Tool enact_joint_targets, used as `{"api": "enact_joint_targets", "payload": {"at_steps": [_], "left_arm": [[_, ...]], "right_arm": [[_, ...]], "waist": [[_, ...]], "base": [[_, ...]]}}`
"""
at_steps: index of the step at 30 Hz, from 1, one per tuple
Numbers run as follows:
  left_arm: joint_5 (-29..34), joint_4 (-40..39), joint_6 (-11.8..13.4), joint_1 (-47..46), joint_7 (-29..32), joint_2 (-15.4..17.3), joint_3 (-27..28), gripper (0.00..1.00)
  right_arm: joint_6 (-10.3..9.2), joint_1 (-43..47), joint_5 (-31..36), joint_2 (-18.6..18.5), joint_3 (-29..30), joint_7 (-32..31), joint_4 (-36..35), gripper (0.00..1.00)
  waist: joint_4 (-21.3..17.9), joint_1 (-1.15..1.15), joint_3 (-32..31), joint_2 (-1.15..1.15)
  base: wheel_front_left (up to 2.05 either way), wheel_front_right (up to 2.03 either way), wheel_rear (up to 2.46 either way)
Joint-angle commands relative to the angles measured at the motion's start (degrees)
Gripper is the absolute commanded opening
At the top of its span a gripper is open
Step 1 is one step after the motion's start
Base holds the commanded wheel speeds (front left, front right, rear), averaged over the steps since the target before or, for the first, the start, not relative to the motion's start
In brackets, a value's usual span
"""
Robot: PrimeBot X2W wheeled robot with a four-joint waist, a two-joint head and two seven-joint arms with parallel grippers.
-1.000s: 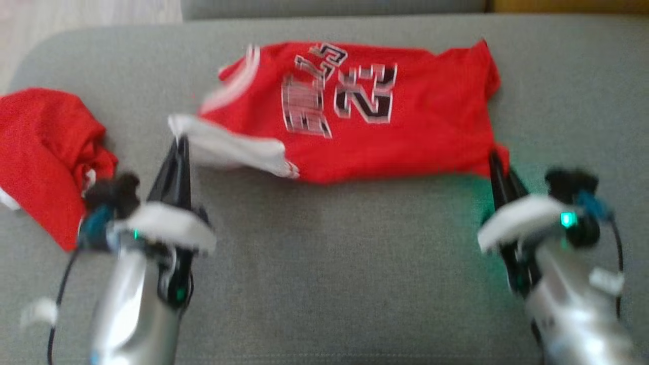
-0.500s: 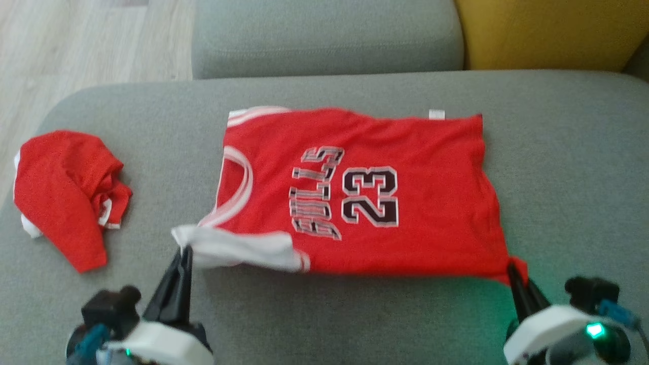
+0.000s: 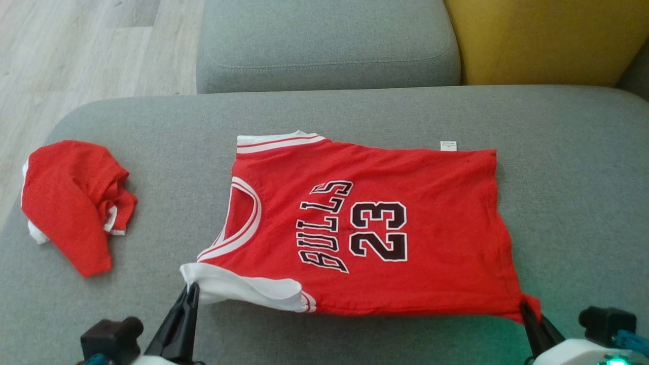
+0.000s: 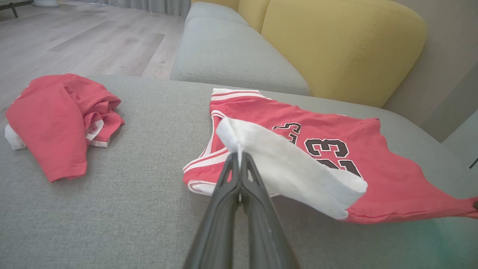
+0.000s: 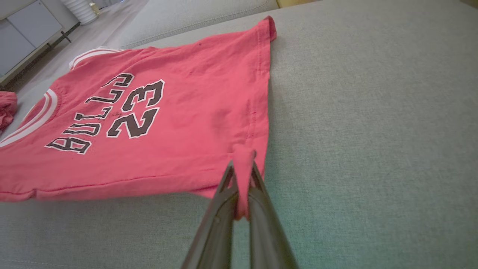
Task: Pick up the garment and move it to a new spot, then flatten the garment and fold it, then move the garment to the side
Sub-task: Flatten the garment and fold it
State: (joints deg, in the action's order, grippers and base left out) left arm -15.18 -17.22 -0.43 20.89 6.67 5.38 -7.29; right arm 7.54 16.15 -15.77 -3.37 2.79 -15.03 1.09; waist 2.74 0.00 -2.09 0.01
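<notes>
Jersey (image 3: pixel 365 228) long axis left-right, neck leftward; near corners in closed left gripper (image 3: pixel 191 291) and closed right gripper (image 3: pixel 526 309).

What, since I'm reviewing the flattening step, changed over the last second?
The jersey was drawn toward the robot and now lies spread flatter; the head camera shifted. Unchanged: left gripper and right gripper, jaws shut on its near corners; the crumpled red garment stayed put.

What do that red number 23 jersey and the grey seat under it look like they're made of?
The red sleeveless jersey: soft matte knit, probably cotton or polyester; it drapes limply and shows stitched hems. The grey seat cushion: woven upholstery fabric, matte, with a fine flecked weave; likely padded.
</notes>
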Motion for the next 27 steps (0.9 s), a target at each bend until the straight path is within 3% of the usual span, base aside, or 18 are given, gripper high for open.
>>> {"api": "enact_joint_targets", "payload": {"at_steps": [1,8,17,27], "left_arm": [[-0.27,-2.60,0.21,-2.56,0.15,0.16,1.51,0.00],[-1.78,2.53,-1.56,-8.66,-0.23,1.14,1.87,0.00],[-6.03,19.35,-5.02,-24.79,-0.52,2.73,1.94,0.00],[-7.79,36.87,-6.79,-37.04,-3.47,4.37,-2.96,0.00]], "right_arm": [[-0.05,-1.63,0.25,-0.59,-0.68,-0.26,-2.62,0.00],[-0.05,-4.53,0.02,-0.10,0.80,-2.89,-0.44,0.00],[-0.05,-15.61,0.70,-1.13,-0.05,-4.31,6.51,0.00],[-0.05,-25.67,0.96,-3.05,-4.15,-1.61,16.43,0.00]], "waist": [[0.08,0.00,0.03,-0.01],[0.53,0.00,1.03,-0.01],[0.20,0.00,4.72,-0.01],[-0.27,0.00,8.47,-0.01]], "base": [[0.00,0.00,0.00],[0.00,0.00,0.00],[0.00,0.00,0.00],[0.00,0.00,0.00]]}}
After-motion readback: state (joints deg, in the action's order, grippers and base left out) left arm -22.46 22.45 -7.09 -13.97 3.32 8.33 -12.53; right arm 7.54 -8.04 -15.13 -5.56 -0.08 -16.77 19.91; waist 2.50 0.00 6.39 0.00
